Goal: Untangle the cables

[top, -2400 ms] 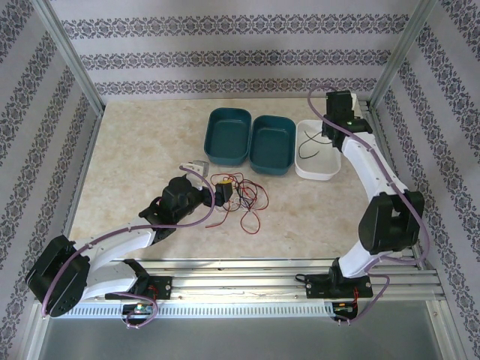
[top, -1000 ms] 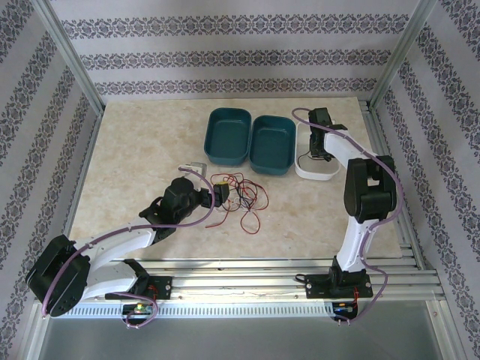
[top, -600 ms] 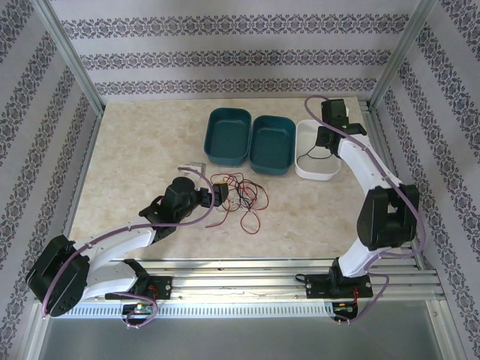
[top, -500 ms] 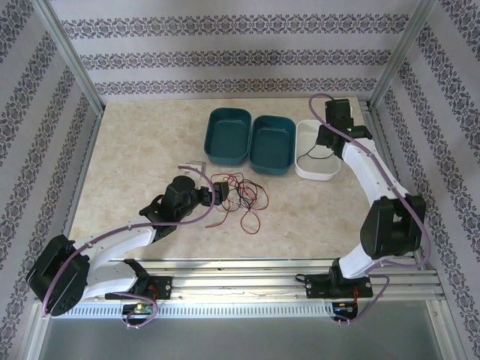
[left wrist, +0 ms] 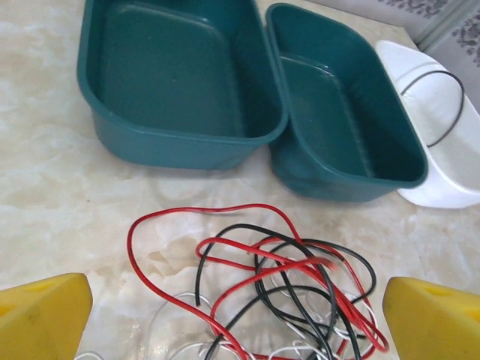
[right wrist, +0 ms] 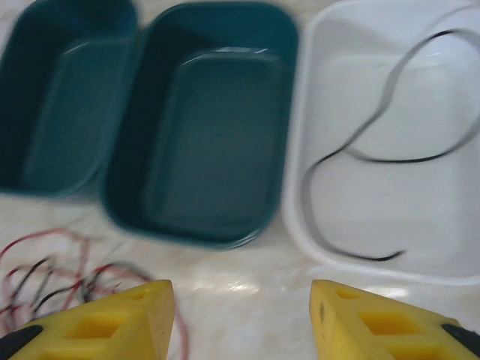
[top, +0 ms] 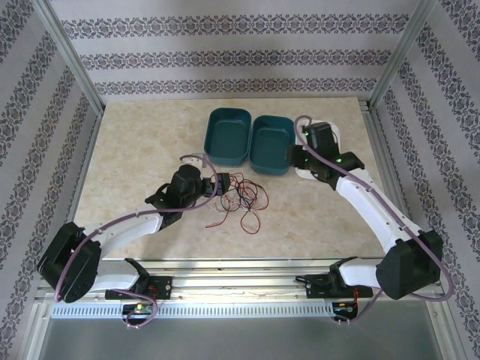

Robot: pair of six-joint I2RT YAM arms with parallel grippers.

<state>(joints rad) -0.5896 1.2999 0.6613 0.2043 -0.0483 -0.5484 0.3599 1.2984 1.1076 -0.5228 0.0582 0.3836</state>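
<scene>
One black cable (right wrist: 390, 159) now lies in the white tub (right wrist: 435, 210) right of the teal tubs (top: 270, 146), so the right jaws, released and empty, swing back toward the tangled cables (top: 241, 199) before those tubs, where the left jaws wait spread.

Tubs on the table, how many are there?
3. The left teal tub and the right teal tub sit side by side. The white tub is just to their right, with a black cable inside.
</scene>
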